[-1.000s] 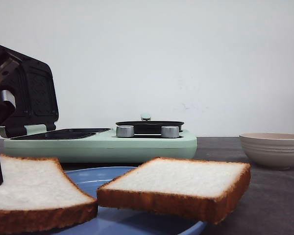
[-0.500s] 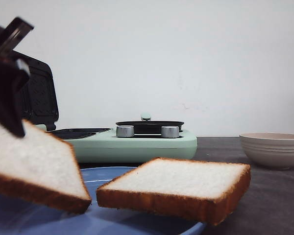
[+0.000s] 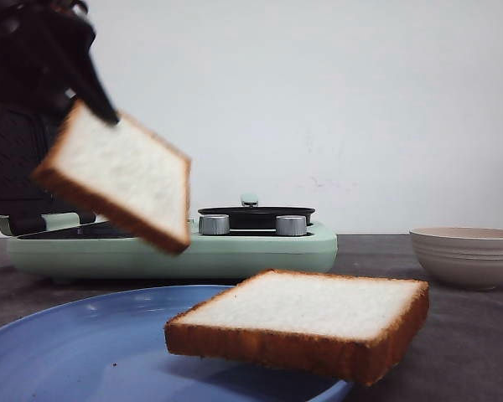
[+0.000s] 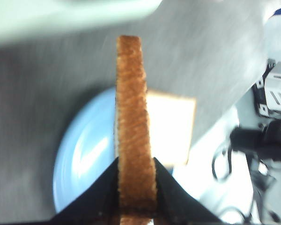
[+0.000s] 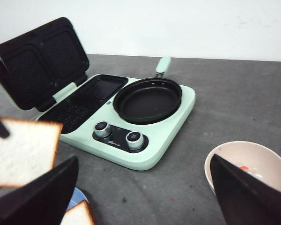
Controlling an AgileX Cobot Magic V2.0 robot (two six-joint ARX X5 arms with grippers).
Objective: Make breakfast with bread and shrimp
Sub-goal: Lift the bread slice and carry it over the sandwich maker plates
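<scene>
- Setting: a plain white wall [image 3: 360, 100] behind a dark grey matte bench [image 5: 234, 103]; in the left wrist view, cables and grey equipment lie past the bench edge, blurred.
- Lifted thick square slice of white bread [image 3: 117, 176]: pale crumb, golden-brown crust all round; held in the air, tilted, one corner pointing down, in front of the appliance's open lid and above the plate's left part.
- Left tool [image 4: 135, 213]: black fingers [image 4: 168, 187] clamped on both faces of the lifted slice at its edge; the crust runs straight out between them.
- Second thick square slice of white bread [image 3: 306, 318]: same crumb and crust; lies flat on the right part of the plate, one corner overhanging the rim.
- Round light-blue plate [image 3: 84, 352]: nearest the front camera, bare on its left part.
- Mint-green breakfast maker [image 5: 154, 140]: behind the plate; black ribbed lid [image 5: 37, 61] raised, black grill tray below it, shallow black round pan [image 5: 147, 99] with a mint handle, two silver knobs [image 5: 117, 133] on the front.
- Beige ribbed bowl [image 5: 248, 164]: on the bench to the right, apart from the appliance.
- Small orange-pink shrimp [image 5: 244, 168]: inside the bowl, only a small part visible.
- Right tool [image 5: 145, 206]: two black fingers spread wide, nothing between them.
</scene>
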